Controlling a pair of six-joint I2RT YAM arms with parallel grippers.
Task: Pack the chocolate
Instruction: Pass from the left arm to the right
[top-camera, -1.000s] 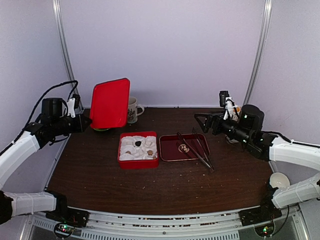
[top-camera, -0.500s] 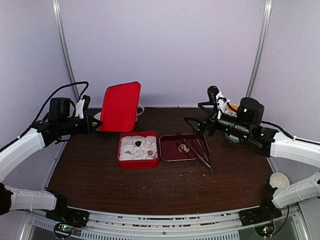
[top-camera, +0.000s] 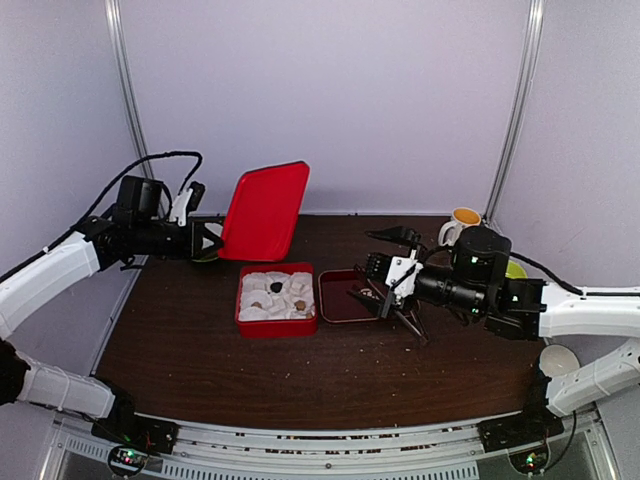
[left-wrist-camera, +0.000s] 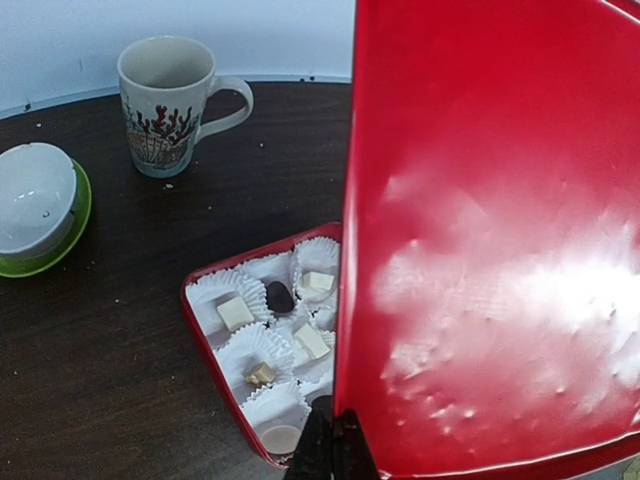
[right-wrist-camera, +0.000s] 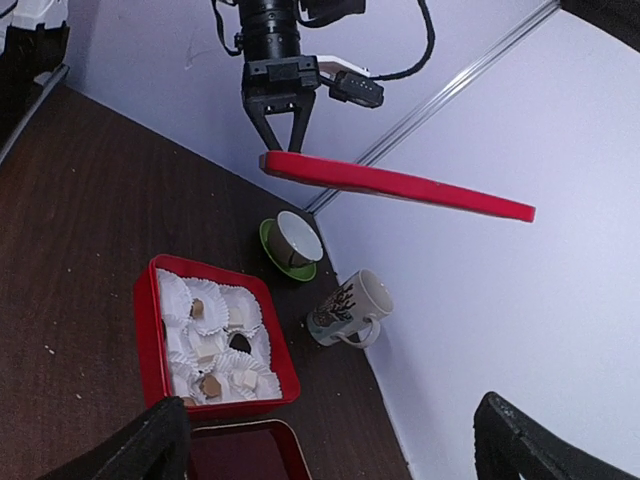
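The chocolate lies in white paper cups inside the open red box: cream cubes, a dark lump and brown lumps. My left gripper is shut on the edge of the red lid and holds it tilted in the air, up and to the left of the box. In the left wrist view the lid hides the box's right part, with my gripper at its lower edge. My right gripper is open wide and empty over the dark red tray.
Black tongs lie across the dark red tray. A patterned mug and a white bowl on a green saucer stand behind the box. An orange-lined mug is at the back right and a yellow-green bowl behind my right arm.
My left gripper has carried the lid to the right, nearer the box. My right gripper has swung left and down to hang over the dark red tray.
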